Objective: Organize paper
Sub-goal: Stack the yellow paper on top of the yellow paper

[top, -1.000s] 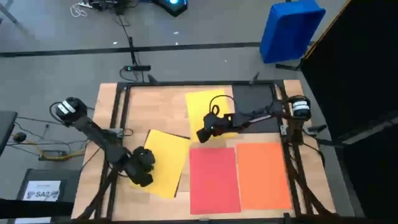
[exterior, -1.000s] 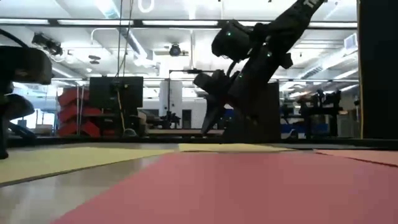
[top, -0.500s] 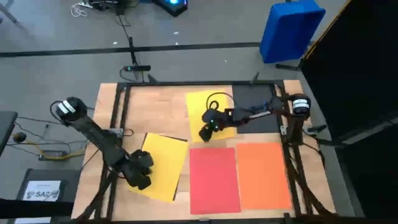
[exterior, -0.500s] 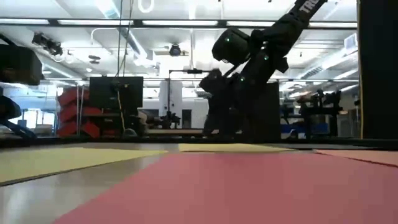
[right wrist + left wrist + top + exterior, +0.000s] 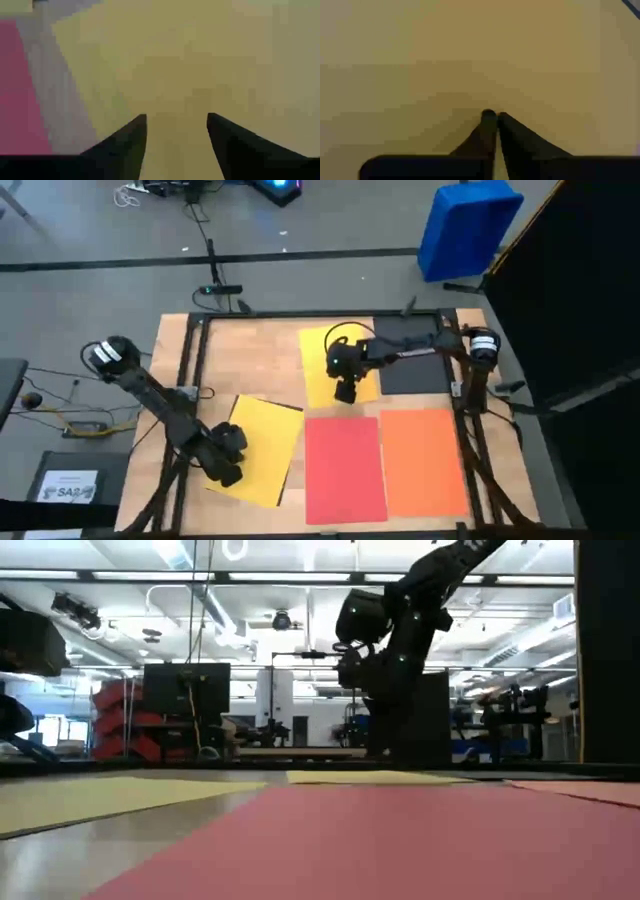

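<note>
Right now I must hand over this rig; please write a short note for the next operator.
Left hand: shut, tips pressed on the tilted yellow sheet at the table's near left.
Right hand: open, over the upright yellow sheet, holding nothing.
Red sheet and orange sheet lie side by side, near right; dark sheet behind them.
Done: four sheets lie squared. Left: straighten the tilted yellow sheet.

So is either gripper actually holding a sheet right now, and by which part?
Neither is. The left gripper is shut, its tips pressing flat on the tilted yellow sheet. The right gripper is open above the other yellow sheet.
</note>
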